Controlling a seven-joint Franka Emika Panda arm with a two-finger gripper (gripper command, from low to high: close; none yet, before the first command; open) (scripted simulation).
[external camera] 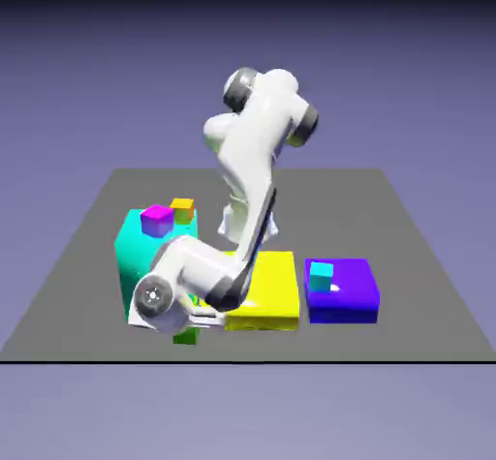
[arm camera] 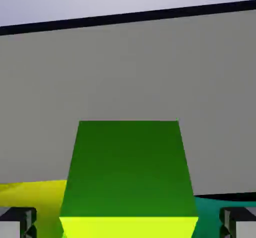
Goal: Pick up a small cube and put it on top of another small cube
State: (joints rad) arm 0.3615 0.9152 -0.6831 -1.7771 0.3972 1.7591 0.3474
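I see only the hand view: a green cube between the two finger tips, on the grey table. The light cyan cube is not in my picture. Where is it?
Observer: The light cyan cube sits on top of a flat blue block, to the exterior view's right of the lime-green cube.
Operator: Does anything lie between the two?
Observer: Yes, a flat yellow block lies between the green cube and the blue block.
Operator: Are there other small cubes?
Observer: A magenta cube and an orange-yellow cube sit on the tall teal block.
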